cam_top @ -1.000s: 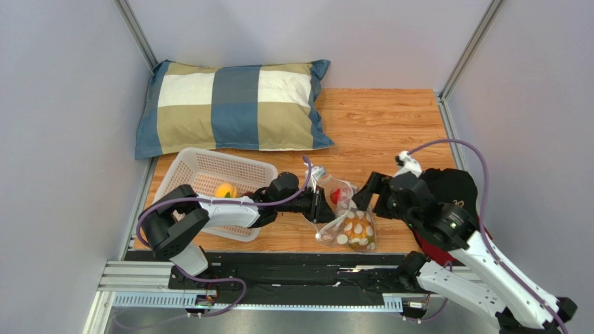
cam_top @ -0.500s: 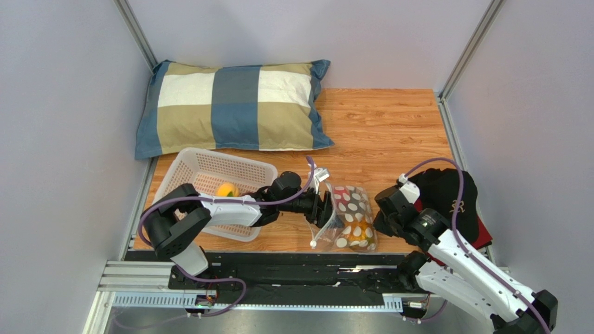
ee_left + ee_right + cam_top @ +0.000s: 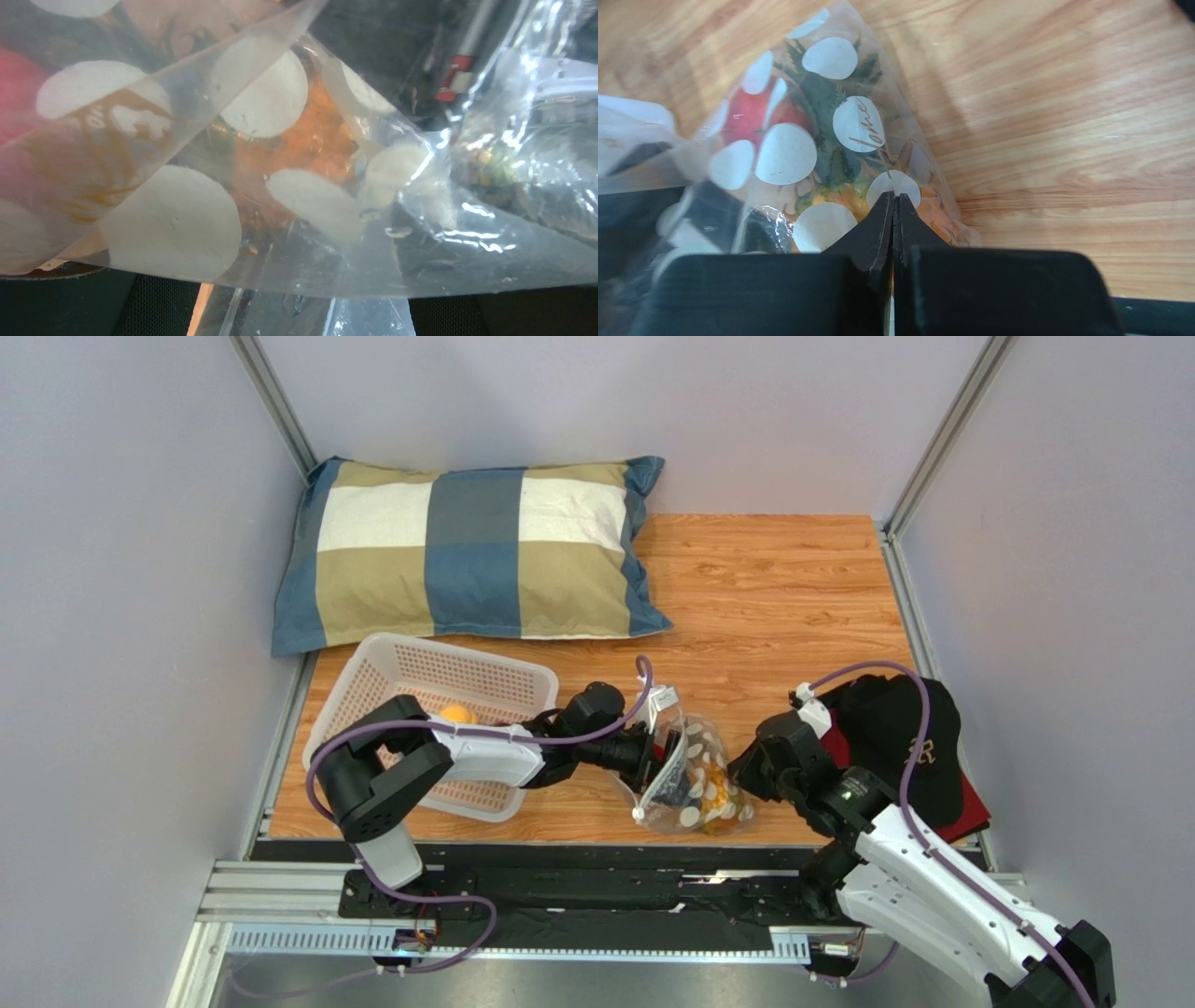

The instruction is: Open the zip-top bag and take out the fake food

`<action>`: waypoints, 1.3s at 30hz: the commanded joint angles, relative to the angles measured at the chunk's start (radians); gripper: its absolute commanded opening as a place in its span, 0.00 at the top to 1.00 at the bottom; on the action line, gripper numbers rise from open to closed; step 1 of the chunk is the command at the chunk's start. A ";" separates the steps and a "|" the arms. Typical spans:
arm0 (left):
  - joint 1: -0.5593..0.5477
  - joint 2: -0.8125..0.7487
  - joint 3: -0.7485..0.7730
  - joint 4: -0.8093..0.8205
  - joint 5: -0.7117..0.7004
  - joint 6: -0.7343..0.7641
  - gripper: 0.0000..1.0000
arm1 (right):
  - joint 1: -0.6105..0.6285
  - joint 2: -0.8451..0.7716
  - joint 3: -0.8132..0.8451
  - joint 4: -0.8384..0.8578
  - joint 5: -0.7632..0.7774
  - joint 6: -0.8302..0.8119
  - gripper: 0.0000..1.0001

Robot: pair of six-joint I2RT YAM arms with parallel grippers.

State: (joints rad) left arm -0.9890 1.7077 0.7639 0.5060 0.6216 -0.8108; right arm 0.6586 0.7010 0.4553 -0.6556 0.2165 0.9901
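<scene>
Spotted bag (image 3: 697, 779) with food (image 3: 823, 98) inside, near the table (image 3: 786, 574) front edge, left gripper (image 3: 648, 756) at its mouth, wide open, right gripper (image 3: 894, 201) pressed together, touching the bag.

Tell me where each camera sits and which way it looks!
Top external: high behind the arms, looking down at the table; both arms show, left gripper and right gripper at the zip-top bag.
Left wrist: on the left arm, pressed right up to the bag's spotted plastic; hardly any robot shows.
Right wrist: on the right arm, looking along its closed fingers at the bag's edge on the wood.
Shared: all three see the bag.
</scene>
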 commanded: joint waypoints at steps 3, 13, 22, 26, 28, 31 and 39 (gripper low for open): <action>-0.031 -0.038 0.038 -0.172 -0.195 0.108 0.16 | 0.027 -0.012 0.049 0.004 -0.090 -0.010 1.00; -0.034 -0.278 -0.012 -0.422 -0.417 0.283 0.46 | -0.019 0.069 0.238 -0.020 0.020 -0.217 0.89; -0.034 -0.295 -0.029 -0.440 -0.622 0.251 0.31 | -0.177 0.429 0.423 0.204 -0.374 -0.378 0.87; -0.034 -0.263 0.004 -0.463 -0.724 0.259 0.16 | -0.175 0.561 0.474 0.255 -0.506 -0.404 0.92; -0.034 -0.238 0.011 -0.465 -0.778 0.257 0.12 | -0.177 0.627 0.480 0.292 -0.531 -0.412 0.94; -0.034 -0.198 0.026 -0.451 -0.827 0.257 0.05 | -0.177 0.708 0.493 0.312 -0.577 -0.427 0.98; -0.020 -0.094 0.069 -0.331 -0.810 0.263 0.05 | -0.177 0.707 0.372 0.375 -0.566 -0.392 1.00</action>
State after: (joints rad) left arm -1.0183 1.5894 0.7895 0.0696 -0.1768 -0.5621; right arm 0.4835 1.4326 0.8715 -0.3538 -0.3244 0.5968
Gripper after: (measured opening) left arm 0.963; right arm 0.007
